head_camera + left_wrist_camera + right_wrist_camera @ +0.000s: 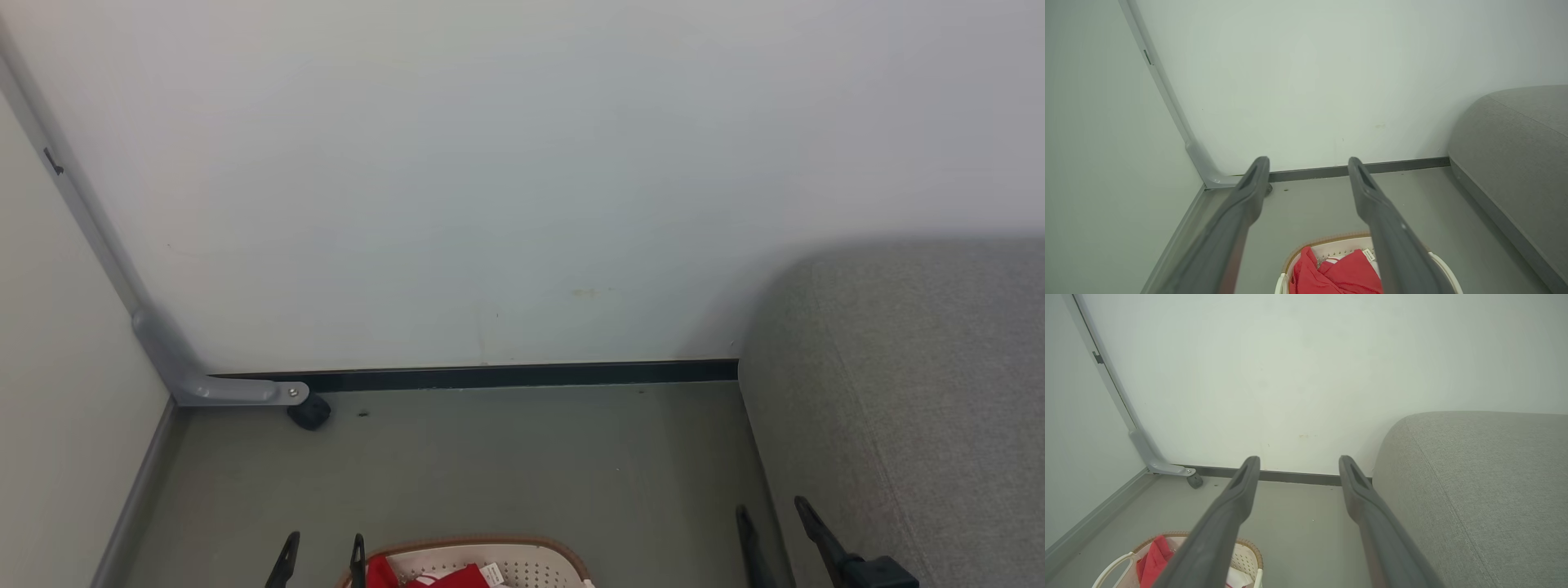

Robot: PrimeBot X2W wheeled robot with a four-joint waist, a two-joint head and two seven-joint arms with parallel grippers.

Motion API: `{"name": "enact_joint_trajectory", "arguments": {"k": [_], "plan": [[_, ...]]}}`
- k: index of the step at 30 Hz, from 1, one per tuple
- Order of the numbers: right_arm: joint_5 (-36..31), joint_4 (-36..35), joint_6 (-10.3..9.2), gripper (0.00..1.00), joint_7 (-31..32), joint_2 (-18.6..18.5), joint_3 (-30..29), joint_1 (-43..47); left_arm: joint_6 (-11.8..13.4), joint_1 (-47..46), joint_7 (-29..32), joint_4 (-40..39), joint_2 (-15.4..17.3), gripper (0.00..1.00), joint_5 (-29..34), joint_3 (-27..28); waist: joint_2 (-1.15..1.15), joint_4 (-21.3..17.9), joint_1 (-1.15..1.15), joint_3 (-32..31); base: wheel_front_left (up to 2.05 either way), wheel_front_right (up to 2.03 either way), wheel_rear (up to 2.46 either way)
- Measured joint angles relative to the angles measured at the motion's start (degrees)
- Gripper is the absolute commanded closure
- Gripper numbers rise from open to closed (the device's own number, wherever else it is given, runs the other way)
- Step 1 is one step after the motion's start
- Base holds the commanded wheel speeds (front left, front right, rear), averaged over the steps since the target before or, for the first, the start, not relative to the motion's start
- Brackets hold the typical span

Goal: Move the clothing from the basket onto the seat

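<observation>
Slightly right of the left gripper (326,537), clothing (451,579) inside the basket (526,563).

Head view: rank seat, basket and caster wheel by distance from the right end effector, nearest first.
1. seat: directly beside the right end effector, on its right.
2. basket: lower left of it, at the bottom edge.
3. caster wheel: far left, back in the corner.

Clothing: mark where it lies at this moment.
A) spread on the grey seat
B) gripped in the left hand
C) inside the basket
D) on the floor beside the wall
C: the red clothing sits bunched inside the brown-rimmed basket, below the open fingers in the left wrist view.
</observation>
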Motion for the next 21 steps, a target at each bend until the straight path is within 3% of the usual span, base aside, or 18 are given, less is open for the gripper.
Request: {"name": "enact_joint_trajectory", "arguments": {"k": [21], "plan": [[0.58, 1.36, 0.57, 0.00, 0.00, 0.51, -1.00, -0.02, 0.03, -0.08, 0.00, 2.77, 0.01, 0.00, -4.59, -2.65, 0.00, 0.18, 0.00, -0.29, 0.00, 0.00, 0.00]]}}
